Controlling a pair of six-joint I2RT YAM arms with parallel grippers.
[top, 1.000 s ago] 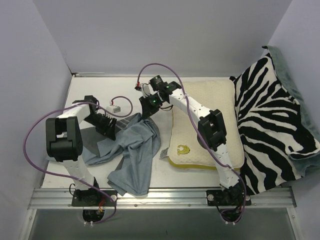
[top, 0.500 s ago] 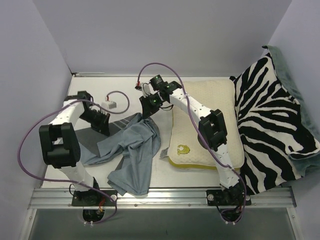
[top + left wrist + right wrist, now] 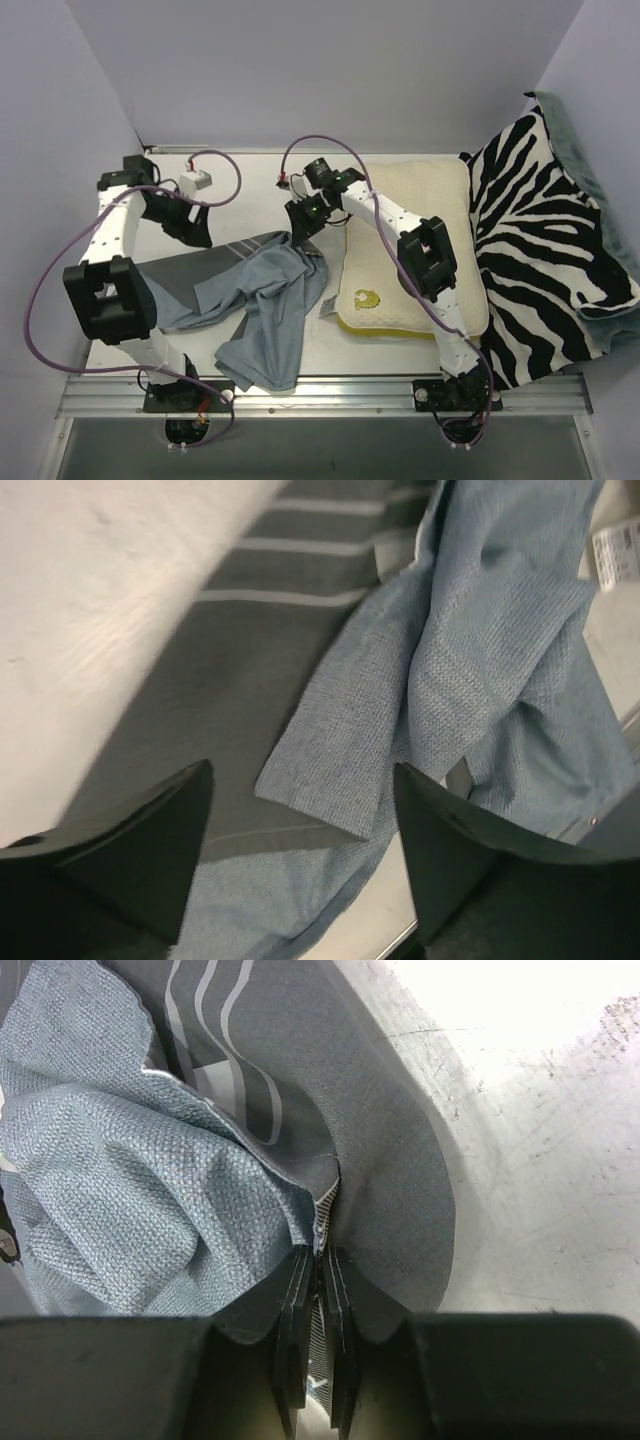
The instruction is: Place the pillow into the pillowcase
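Observation:
The cream pillow point(image 3: 446, 192) with its yellow logo point(image 3: 365, 298) lies right of centre, partly under my right arm. The blue-grey pillowcase point(image 3: 262, 300) lies crumpled left of it, its darker striped face showing at the left. My right gripper point(image 3: 303, 224) is shut on the pillowcase's top edge, next to the pillow's near-left side; the right wrist view shows the fabric point(image 3: 110, 1180) pinched between its jaws point(image 3: 320, 1260). My left gripper point(image 3: 190, 227) is open and empty well above the case's left part point(image 3: 450, 670), with nothing between its fingers point(image 3: 140, 850).
A zebra-striped cloth point(image 3: 545, 250) with green backing drapes over the right side, against the right wall. A small white box point(image 3: 195, 181) on a purple cable hangs near the left arm. Walls close in at left and back. A metal rail point(image 3: 320, 392) runs along the near edge.
My left gripper has drawn back and to the left off the pillowcase, leaving the dark striped face spread out. My right gripper has kept its hold and shifted slightly right.

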